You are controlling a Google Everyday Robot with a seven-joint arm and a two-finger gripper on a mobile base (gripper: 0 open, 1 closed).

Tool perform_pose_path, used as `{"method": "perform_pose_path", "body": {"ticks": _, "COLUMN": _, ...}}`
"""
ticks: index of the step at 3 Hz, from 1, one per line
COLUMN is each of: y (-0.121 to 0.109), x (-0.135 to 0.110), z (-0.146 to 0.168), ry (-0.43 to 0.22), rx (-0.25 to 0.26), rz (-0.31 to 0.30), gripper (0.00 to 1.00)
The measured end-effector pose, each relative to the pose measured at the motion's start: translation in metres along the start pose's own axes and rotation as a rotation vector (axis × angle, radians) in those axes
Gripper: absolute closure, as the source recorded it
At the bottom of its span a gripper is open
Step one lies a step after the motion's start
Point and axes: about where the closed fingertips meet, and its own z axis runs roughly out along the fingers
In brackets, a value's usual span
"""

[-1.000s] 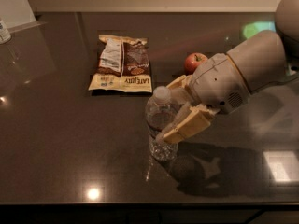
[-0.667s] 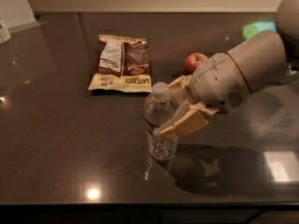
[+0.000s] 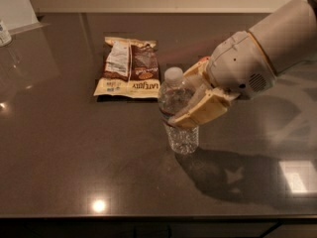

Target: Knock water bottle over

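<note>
I had the pincer [image 3: 190, 104] low over the middle of the bench [image 3: 59, 152], pressed against the water bottle [image 3: 182, 137] at its label band, with the arm [image 3: 277, 38] reaching in from the upper right. The pincer was clamped on the bottle. The bottle hung just off the surface near the bench's centre, its white cap [image 3: 173, 74] up and leaning a little to the left. A snack bag [image 3: 130, 73] lay flat behind it, apart from it, toward the far edge.
</note>
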Motion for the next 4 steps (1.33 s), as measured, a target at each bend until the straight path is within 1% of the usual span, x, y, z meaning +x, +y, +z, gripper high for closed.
{"method": "perform_pose_path", "body": {"ticks": 1, "y": -0.018, "x": 0.002, "z": -0.014, "ry": 0.167, "rx": 0.017, "rz": 0.003, "gripper": 1.0}}
{"method": "perform_pose_path", "body": {"ticks": 2, "y": -0.034, "x": 0.018, "z": -0.02, "ry": 0.361, "rx": 0.021, "rz": 0.004, "gripper": 1.0}}
{"method": "perform_pose_path", "body": {"ticks": 3, "y": -0.048, "x": 0.045, "z": -0.029, "ry": 0.535, "rx": 0.043, "rz": 0.012, "gripper": 1.0}}
{"method": "perform_pose_path", "body": {"ticks": 4, "y": -0.061, "x": 0.071, "z": -0.039, "ry": 0.682, "rx": 0.071, "rz": 0.023, "gripper": 1.0}}
